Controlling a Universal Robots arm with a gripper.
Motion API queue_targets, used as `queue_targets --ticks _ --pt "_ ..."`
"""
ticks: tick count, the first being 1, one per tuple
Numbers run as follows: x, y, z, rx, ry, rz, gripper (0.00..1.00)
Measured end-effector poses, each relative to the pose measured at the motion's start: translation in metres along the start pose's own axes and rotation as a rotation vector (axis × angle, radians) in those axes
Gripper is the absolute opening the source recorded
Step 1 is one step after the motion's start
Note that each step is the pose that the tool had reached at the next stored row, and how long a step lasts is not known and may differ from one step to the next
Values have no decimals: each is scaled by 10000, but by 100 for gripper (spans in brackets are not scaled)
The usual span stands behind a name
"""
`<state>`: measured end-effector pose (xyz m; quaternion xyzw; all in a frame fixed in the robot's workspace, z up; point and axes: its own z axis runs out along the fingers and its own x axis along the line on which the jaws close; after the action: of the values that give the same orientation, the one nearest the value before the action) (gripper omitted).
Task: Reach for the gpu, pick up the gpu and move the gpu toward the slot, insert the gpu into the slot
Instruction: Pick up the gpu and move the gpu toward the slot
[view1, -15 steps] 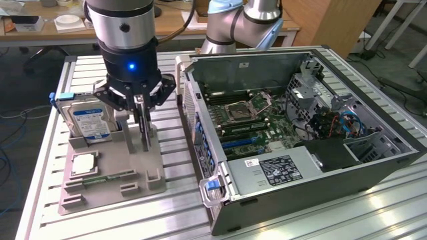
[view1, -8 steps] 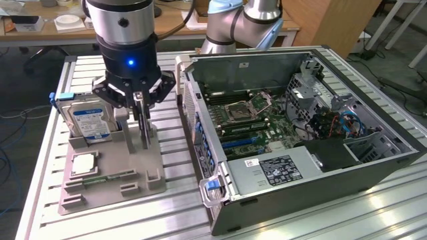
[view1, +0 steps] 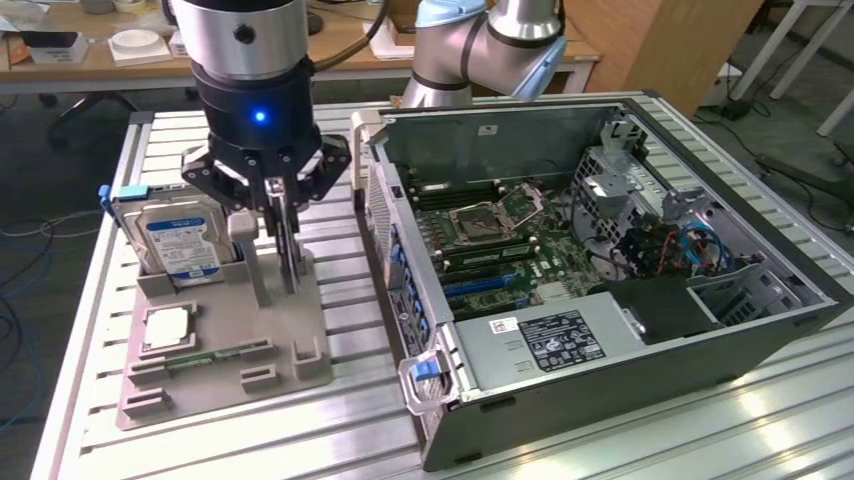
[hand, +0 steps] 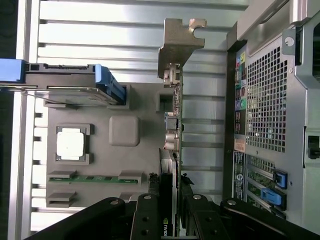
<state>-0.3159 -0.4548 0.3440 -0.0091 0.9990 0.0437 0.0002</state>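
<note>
The gpu (view1: 286, 262) is a thin card held on edge above the grey holder (view1: 227, 372) on the table, at the exterior view's left. My gripper (view1: 276, 215) comes straight down over it and is shut on its upper edge. In the wrist view the gpu (hand: 173, 125) runs away from the gripper (hand: 171, 202) as a narrow edge ending in its pale metal bracket, with a black finger pressed against each face. The slot (view1: 471, 288) is a blue strip on the green motherboard inside the open computer case (view1: 601, 350); I cannot tell which strip fits the card.
A silver hard drive (view1: 180, 240) with a blue-white label stands in the holder just beside the gripper. A square silver chip (view1: 167, 327) and a memory stick (hand: 92, 178) lie in the holder. The case wall (view1: 387, 250) rises close to the card. Another arm's base (view1: 467, 50) stands behind.
</note>
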Motion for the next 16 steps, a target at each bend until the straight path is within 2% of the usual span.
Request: queue_targets --ticks 16 --pt "6 13 -155 -83 0 -4 26"
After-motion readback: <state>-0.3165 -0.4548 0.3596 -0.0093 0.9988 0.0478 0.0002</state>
